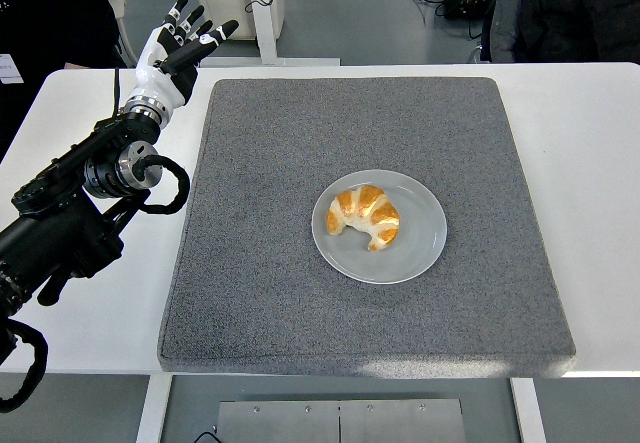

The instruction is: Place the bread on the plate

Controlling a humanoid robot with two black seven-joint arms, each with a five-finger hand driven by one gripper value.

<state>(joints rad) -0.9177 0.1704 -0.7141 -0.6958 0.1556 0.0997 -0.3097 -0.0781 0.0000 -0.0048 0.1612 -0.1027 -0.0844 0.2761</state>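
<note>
Golden and glazed, the croissant lies on the pale grey plate, a little left of its middle, with the plate resting near the centre of a dark grey felt mat on the white table. Left hand hovers beyond the mat's far-left corner, fingers spread wide, holding nothing, well apart from the plate.

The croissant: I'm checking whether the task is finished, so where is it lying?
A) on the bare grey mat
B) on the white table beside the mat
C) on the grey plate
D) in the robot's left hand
C: the croissant lies on the grey plate, while the left hand is far off, empty, fingers spread.
</note>
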